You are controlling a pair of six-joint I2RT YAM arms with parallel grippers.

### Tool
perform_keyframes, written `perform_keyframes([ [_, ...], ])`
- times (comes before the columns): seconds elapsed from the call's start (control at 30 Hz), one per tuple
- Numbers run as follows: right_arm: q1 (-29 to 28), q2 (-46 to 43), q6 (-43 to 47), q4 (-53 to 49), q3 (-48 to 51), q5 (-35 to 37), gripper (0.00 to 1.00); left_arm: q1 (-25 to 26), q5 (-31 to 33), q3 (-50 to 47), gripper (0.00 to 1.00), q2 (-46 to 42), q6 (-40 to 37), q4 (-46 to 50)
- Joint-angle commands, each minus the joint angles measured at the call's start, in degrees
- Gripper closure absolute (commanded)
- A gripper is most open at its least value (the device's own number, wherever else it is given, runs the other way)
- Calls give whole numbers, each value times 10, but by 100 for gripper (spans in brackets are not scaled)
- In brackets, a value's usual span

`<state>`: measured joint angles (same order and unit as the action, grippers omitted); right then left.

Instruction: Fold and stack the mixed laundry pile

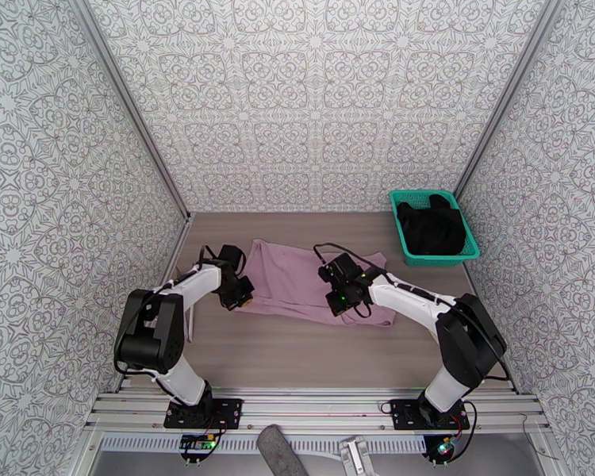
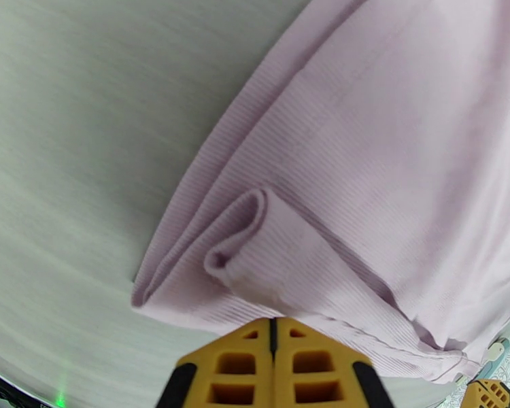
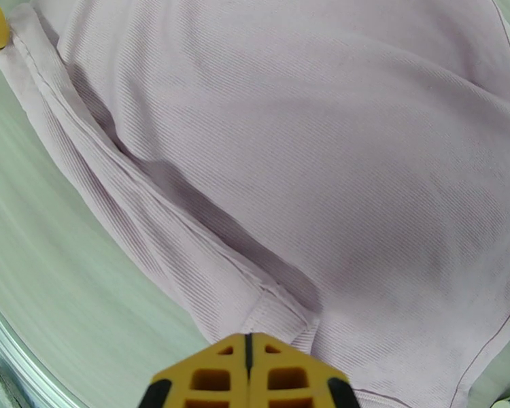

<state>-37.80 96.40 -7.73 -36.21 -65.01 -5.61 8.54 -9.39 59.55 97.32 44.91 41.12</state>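
Spread flat mid-table, shirt point(image 1: 293, 279) pinched along near hem: left gripper point(image 2: 274, 329) at the corner, right gripper point(image 3: 248, 340) farther along, fingers closed tight on cloth. Best lifted level, both ends together, then laid over toward far edge. Black garment point(image 1: 431, 225) in basket point(image 1: 438, 256), far right.

No text, label, brand or number can be read. The mauve-pink shirt point(image 1: 289, 279) shows plain ribbed cloth with no legible tag, the teal basket point(image 1: 424, 193) carries no marking that can be made out, and the walls point(image 1: 321, 97) bear only an ornamental pattern, no letters.
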Motion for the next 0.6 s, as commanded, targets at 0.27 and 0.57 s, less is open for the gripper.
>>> perform_keyframes([
  [0.27,1,12,-6,7,9,-10,100,1,4,19,100,32,-9,-5],
  [0.57,1,10,-8,4,11,-8,100,-5,6,68,100,70,-18,-14],
])
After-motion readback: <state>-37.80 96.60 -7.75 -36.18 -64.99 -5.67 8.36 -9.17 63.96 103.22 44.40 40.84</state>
